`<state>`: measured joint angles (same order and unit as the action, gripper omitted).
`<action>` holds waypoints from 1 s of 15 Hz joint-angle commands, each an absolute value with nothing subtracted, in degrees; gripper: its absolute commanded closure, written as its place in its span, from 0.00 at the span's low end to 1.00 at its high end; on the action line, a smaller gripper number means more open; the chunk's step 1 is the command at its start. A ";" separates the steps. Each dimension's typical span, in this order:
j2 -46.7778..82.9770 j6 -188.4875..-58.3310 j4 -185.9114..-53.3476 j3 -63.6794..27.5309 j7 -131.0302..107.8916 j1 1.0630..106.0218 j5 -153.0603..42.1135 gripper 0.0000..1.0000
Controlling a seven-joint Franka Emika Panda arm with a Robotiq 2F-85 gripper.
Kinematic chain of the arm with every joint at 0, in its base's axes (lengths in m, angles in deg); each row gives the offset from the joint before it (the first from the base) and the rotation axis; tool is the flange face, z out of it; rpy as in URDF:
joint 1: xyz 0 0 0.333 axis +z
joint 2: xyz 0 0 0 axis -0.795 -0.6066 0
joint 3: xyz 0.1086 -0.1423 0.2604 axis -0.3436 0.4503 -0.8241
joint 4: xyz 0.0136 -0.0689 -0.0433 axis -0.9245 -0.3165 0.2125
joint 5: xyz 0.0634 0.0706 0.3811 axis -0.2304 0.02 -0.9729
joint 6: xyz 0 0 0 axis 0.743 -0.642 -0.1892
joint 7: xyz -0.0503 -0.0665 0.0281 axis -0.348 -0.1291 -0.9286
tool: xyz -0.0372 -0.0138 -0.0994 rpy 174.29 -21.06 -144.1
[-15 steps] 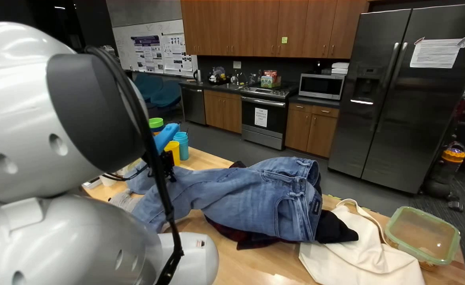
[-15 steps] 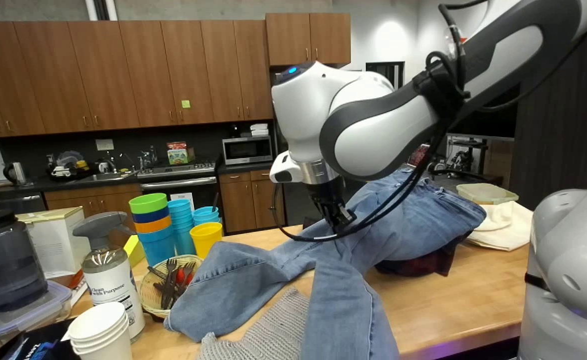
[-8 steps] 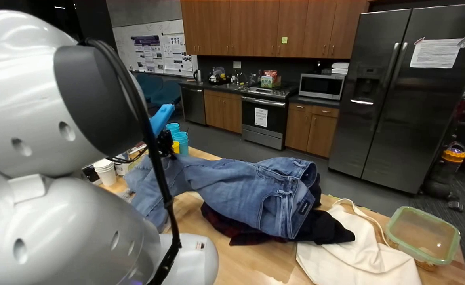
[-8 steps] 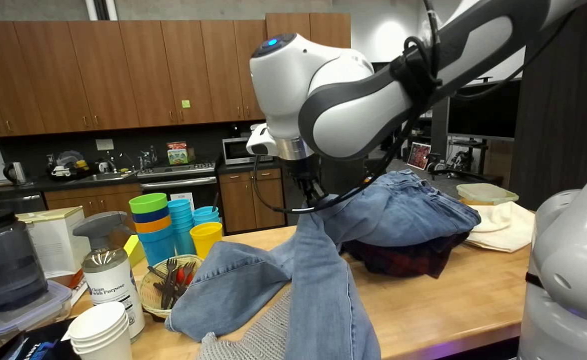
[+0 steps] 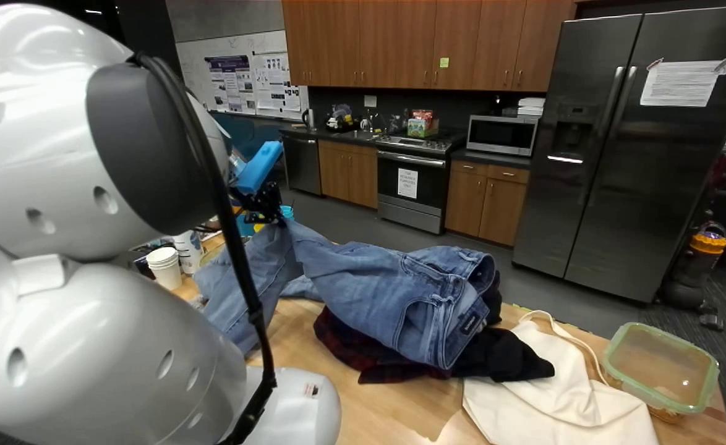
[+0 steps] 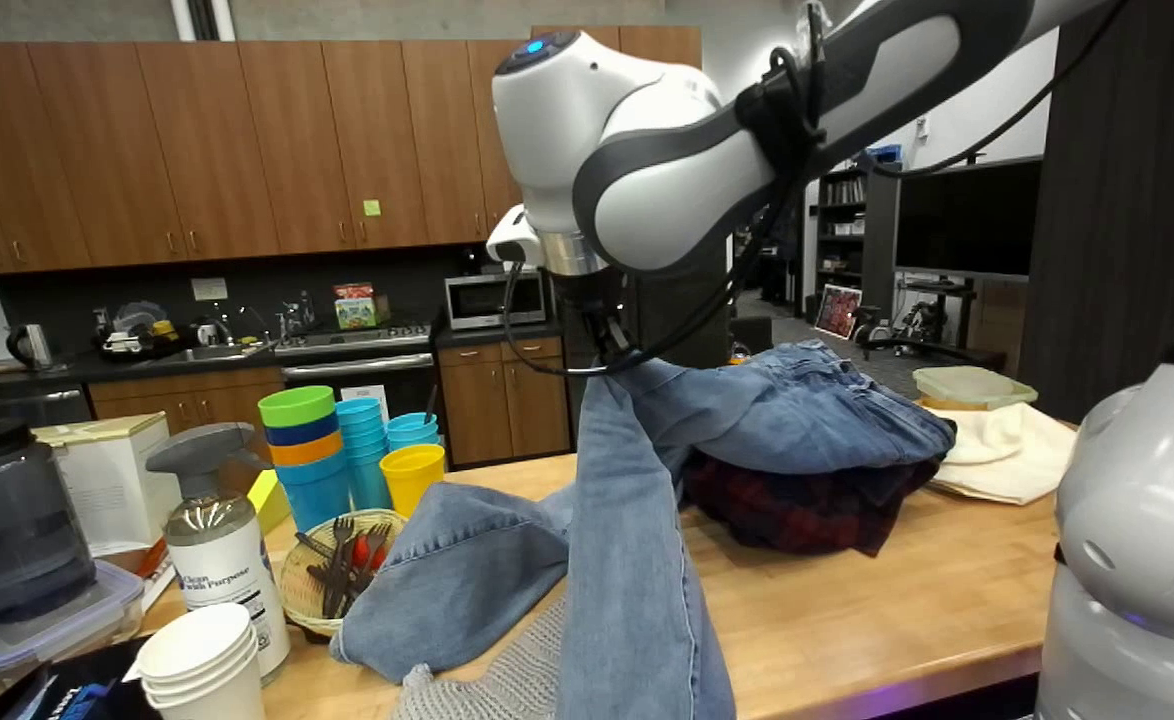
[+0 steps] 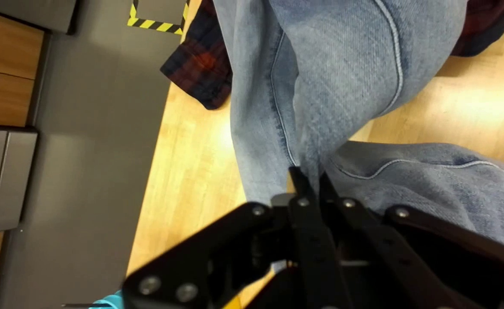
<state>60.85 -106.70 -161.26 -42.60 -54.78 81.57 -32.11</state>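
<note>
I have the end effector pinched tight on a narrow fold of the blue jeans; one leg slopes down beneath it, while the waist rests off to its far side over a soft plaid garment; I judge slow, small moves best, since so thin a pinch of thick, seamed denim could slip; below lie the smooth wooden counter and a ribbed grey knit.
</note>
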 commanded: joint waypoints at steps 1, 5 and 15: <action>61.35 -105.79 -157.62 -41.87 -54.63 79.66 -31.53 0.99; 60.98 -105.75 -155.14 -41.42 -54.84 78.25 -31.50 0.99; 56.74 -106.11 -150.91 -42.41 -54.48 77.37 -31.55 0.99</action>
